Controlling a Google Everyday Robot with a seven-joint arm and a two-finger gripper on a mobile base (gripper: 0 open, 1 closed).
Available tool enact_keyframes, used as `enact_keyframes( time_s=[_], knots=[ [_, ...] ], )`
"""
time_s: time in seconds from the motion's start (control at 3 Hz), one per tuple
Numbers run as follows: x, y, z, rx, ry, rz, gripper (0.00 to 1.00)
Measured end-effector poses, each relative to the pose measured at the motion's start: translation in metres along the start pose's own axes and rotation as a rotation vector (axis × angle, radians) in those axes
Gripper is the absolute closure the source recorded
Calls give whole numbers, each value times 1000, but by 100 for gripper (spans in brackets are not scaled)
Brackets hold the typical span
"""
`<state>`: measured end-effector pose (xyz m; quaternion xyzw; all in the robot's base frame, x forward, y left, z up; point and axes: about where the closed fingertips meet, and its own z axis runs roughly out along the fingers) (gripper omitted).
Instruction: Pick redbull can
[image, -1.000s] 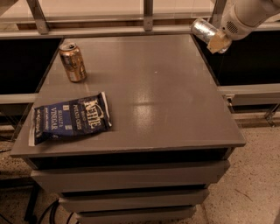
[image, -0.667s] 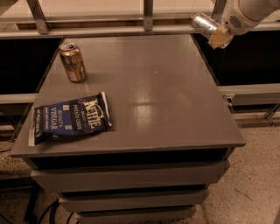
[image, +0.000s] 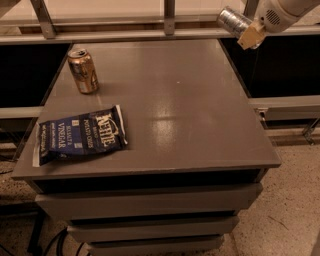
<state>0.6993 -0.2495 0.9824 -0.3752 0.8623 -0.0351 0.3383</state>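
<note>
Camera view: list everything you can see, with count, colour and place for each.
redbull can: one, silver, tilted in the air above the table's far right corner
gold can: one, copper-gold, upright at the table's far left
chip bag: one, dark blue, flat near the table's front left edge
table: one, grey, centre of view, tiers below its top
floor: speckled beige, lower right
arm: one, white, top right corner
gripper: one, tan fingers, top right, shut on the redbull can
</note>
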Motion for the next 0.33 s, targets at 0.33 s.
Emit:
enact_keyframes(
  time_s=[0.33],
  knots=[
    [-4, 2, 0, -16, -12, -12, 100]
  ],
)
